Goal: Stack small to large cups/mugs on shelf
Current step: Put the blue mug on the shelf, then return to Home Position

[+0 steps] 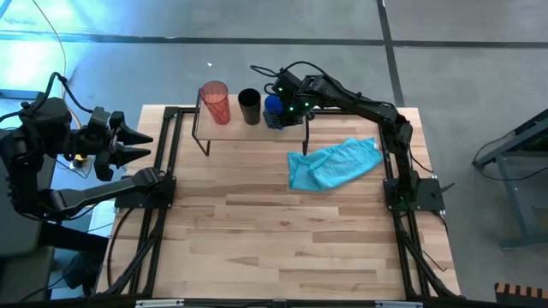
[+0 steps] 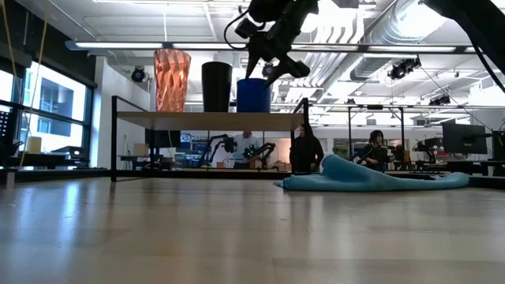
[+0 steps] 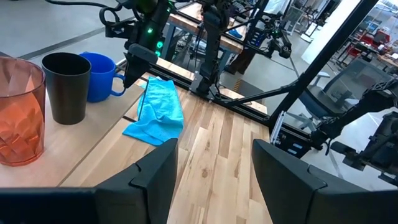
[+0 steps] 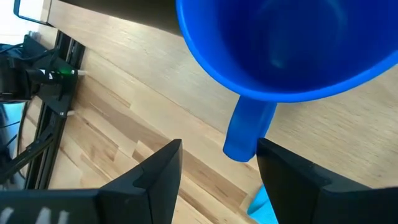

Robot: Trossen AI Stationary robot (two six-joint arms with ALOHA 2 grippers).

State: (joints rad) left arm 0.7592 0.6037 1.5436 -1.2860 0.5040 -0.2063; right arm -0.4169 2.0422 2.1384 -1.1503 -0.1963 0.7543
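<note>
Right gripper (image 4: 217, 165) sits wide open around the blue mug's (image 1: 272, 104) handle at the shelf's (image 1: 224, 130) right end. Risk: catching the handle tips the mug off that edge. Left gripper (image 3: 214, 168) is open too, parked off the tabletop's left edge.

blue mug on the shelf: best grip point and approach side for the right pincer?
Probably the handle. The blue mug stands upright on the shelf, close beside the black cup, handle pointing away from it toward the blue cloth. Come from that side, where the open right pincer already hovers.

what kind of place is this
Likely a robotics lab: other robot arms on benches behind the table, exposed ceiling ducts, and people seated at workstations.
</note>
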